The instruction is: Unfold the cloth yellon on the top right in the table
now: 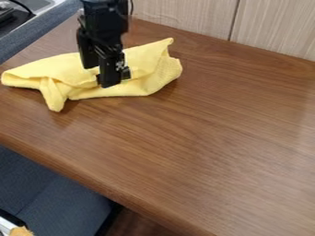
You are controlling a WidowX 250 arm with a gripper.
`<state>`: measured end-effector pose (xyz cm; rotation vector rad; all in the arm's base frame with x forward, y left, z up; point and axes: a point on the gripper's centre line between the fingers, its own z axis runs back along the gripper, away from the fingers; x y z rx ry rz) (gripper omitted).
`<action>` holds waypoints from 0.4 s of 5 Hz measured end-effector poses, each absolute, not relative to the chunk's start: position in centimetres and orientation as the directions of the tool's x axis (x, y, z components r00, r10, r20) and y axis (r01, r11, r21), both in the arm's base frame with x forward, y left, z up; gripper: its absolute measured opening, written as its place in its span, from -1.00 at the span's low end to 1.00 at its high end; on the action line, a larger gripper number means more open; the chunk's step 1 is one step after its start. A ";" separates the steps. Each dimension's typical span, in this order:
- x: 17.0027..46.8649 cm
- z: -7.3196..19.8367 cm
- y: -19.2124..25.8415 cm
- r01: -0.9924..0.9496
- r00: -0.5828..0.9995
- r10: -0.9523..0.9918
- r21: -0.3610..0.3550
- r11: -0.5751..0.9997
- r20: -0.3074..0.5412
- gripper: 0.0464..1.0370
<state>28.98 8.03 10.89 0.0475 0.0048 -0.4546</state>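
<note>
Brown tabletop (203, 138) is bearing likely soft, light cloth (144, 83) — you're wanting its peaked corner (165, 45) — gripper (113, 81) jaws gaping? Can't tell

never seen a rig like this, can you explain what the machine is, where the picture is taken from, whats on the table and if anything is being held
The black machine is a robot arm. It enters from the top edge, and its gripper, the part that does the grabbing, hangs at the lower end.

There is one picture, taken by a fixed camera looking down at a slant on the brown wooden table.

On the table, toward the picture's upper left, lies a yellow cloth, bunched and folded over itself. The gripper is right at its middle, but I can't tell whether it holds the cloth.
</note>
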 end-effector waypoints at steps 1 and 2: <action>29.3 13.2 7.6 0.433 0.901 -0.434 0.029 0.901 0.026 0.93; 29.3 14.4 8.6 0.450 0.891 -0.449 -0.010 0.893 0.064 0.93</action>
